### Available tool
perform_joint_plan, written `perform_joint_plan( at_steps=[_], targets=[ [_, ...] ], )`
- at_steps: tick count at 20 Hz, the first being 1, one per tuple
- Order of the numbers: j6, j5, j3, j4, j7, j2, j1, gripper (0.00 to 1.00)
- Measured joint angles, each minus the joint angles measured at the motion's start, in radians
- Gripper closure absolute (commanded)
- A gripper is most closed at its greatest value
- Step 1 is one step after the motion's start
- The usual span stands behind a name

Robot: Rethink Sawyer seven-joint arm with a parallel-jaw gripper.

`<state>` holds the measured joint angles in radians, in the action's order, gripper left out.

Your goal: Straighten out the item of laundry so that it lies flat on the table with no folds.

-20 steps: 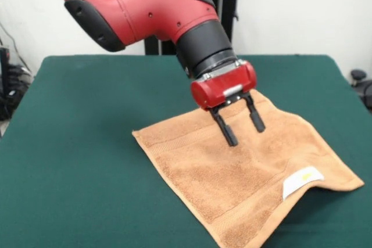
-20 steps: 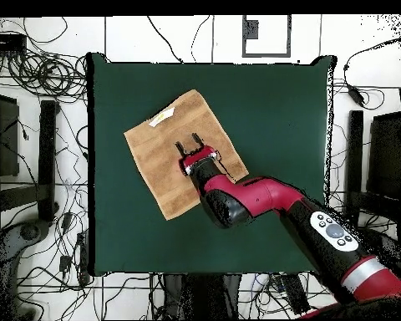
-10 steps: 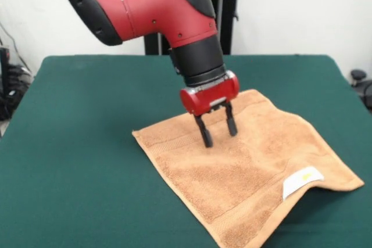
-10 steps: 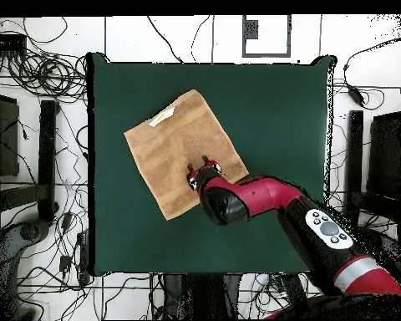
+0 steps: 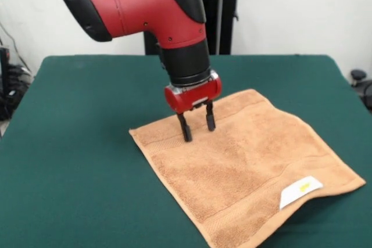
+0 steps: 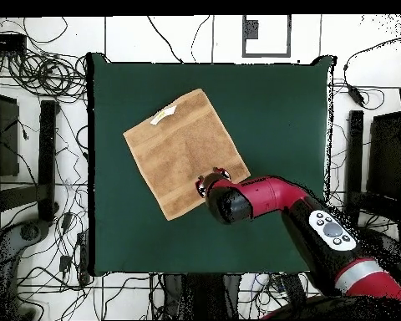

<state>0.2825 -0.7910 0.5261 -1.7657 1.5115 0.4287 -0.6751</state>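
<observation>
The tan towel (image 5: 244, 166) lies spread out on the green table (image 5: 70, 143), turned like a diamond, with its white tag (image 5: 301, 190) near the front right corner. That corner's edge is slightly raised. My gripper (image 5: 197, 129) points down with its fingers apart, and its tips rest on the towel's far left border band. In the overhead view the towel (image 6: 180, 146) lies left of the table's (image 6: 279, 109) centre, with the tag (image 6: 162, 117) at its upper edge. The gripper (image 6: 209, 179) there is over the towel's lower right edge, mostly hidden by the arm.
The robot's black pedestal (image 5: 218, 21) stands behind the table's far edge. Cables and stands (image 6: 37, 167) lie on the floor around the table. Wide green cloth shows left of the towel (image 5: 70, 190) and behind it.
My gripper has moved left and toward the far border of the towel, lower, with its fingers still as far apart. The towel has shifted slightly left and its raised right corner lies flatter.
</observation>
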Motion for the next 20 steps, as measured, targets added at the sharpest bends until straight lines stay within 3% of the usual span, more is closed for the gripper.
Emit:
perform_joint_plan(
  at_steps=[12, 20],
  targets=[
    [0.007, 0.002, -0.072, 0.027, 0.0, 0.023, 0.085, 0.0],
    [0.086, 0.012, -0.169, 0.067, 0.0, 0.054, 0.165, 0.0]
  ],
)
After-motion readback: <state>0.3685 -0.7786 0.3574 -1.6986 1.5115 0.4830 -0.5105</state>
